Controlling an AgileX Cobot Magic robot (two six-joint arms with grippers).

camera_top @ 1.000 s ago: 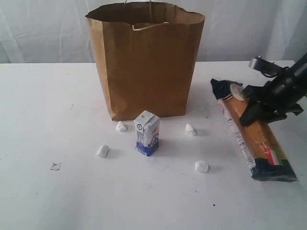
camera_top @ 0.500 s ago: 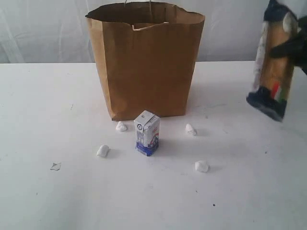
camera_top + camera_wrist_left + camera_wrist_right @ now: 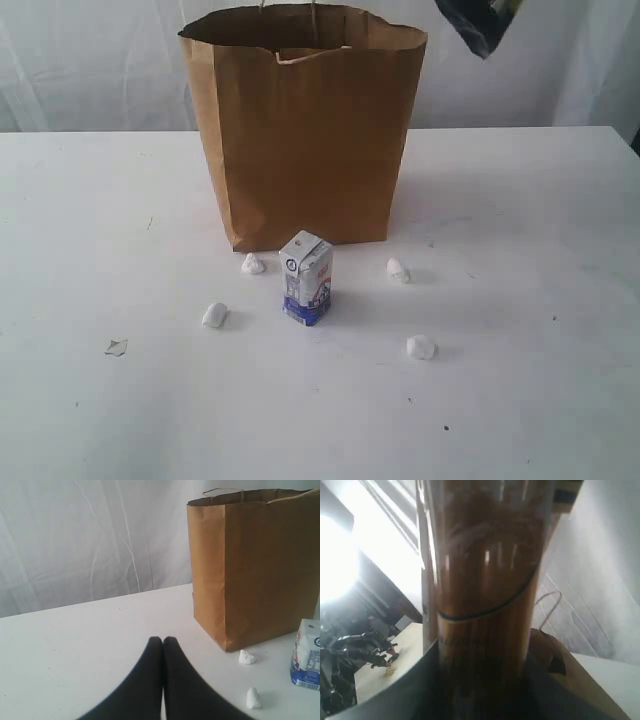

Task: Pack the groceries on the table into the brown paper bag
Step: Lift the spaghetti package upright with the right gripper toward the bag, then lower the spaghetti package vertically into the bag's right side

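exterior view. brown paper bag (image 3: 305, 130) stands upright on table (image 3: 100, 400), mouth open. only the dark end of long spaghetti pack (image 3: 470, 25) shows. it is aloft at the frame's upper edge, above the bag's right rim and a little outside it. neither arm is in view. step in hand, as i judge it: bring pack over the mouth and lower it in. best done with pack near vertical and centred over the opening, so it does not catch the soft rim and fold it inward. release low, since a drop could tip a light bag. kraft paper is matte, creased, crumpled along the rim. small white-blue carton (image 3: 306, 278) stands just in front of bag, not touching; glossy, gable-topped. four small white lumps (image 3: 421, 347) lie around it, chalky and irregular.

left wrist view. left gripper (image 3: 162, 647) is closed on nothing, black fingers pressed together, high over bare table, well apart from bag. twisted cord handle (image 3: 222, 489) arches above the rim, a likely snag for the pack's end. tabletop is smooth, flat white.

right wrist view. right gripper (image 3: 480, 700) is clamped around the pack, its fingers blurred. pack fills the frame: slick clear film, straight amber strands, thin dark band around them. bag's rim shows beyond it.
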